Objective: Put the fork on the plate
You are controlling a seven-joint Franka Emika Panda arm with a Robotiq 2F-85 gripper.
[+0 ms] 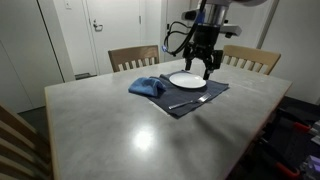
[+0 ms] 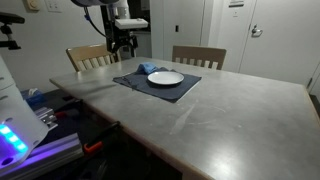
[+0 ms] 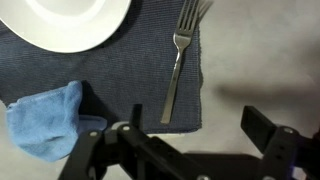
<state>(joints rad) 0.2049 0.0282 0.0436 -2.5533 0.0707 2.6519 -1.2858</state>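
A silver fork (image 3: 178,70) lies on a dark blue placemat (image 3: 120,75), beside a white plate (image 3: 60,20) and not touching it. In an exterior view the fork (image 1: 190,101) lies on the mat's near side, in front of the plate (image 1: 187,79). My gripper (image 3: 195,125) is open and empty. It hovers above the mat's edge, with the fork handle's end just off one finger. In both exterior views the gripper (image 1: 200,62) (image 2: 122,45) hangs above the table, and the plate (image 2: 165,77) is bare.
A crumpled blue cloth (image 3: 45,120) (image 1: 147,87) lies at the mat's corner next to the plate. Wooden chairs (image 1: 133,57) (image 1: 250,58) stand at the far side of the grey table (image 1: 110,115). Equipment sits off the table's edge (image 2: 20,130).
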